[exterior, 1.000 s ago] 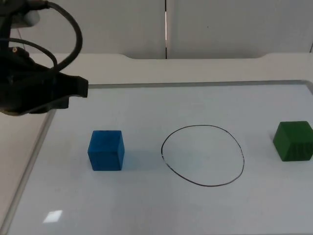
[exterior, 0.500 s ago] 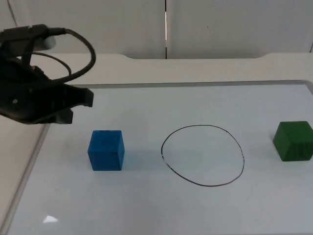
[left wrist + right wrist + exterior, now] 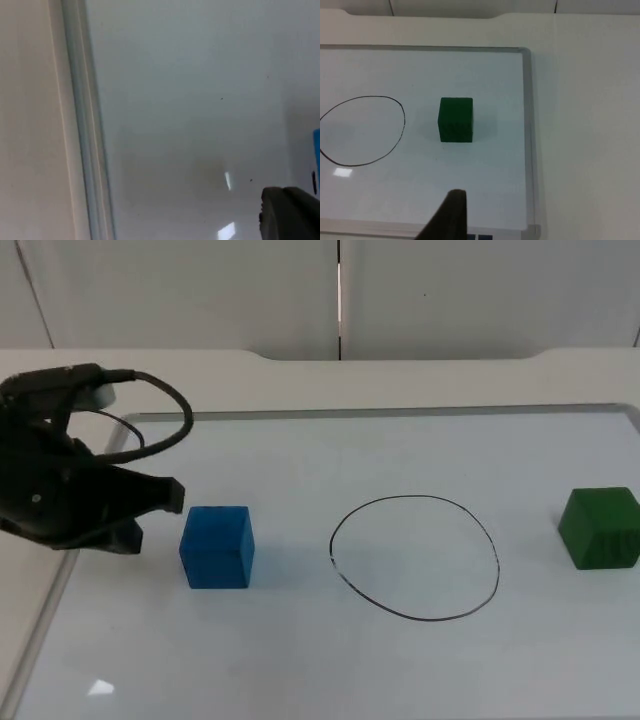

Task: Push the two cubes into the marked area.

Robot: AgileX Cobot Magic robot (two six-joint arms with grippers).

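Observation:
A blue cube (image 3: 217, 546) sits on the whiteboard, left of a hand-drawn black circle (image 3: 415, 557). A green cube (image 3: 600, 528) rests well to the right of that circle, near the board's right edge. Both cubes lie outside the line. My left gripper (image 3: 168, 502) hovers low just left of the blue cube's upper left corner, very close to it; contact cannot be made out. The left wrist view catches a sliver of the blue cube (image 3: 317, 146). My right gripper (image 3: 451, 214) waits back from the green cube (image 3: 455, 119), with the circle (image 3: 361, 130) off to the side.
The whiteboard has a thin metal frame (image 3: 380, 412); its left edge (image 3: 85, 125) runs beside my left gripper and its right edge (image 3: 528, 135) lies beyond the green cube. Beige table top (image 3: 400, 380) surrounds the board, with the grey partition wall behind.
My left gripper has come down and toward the front, from behind the board's left edge to right beside the blue cube. Neither cube has moved.

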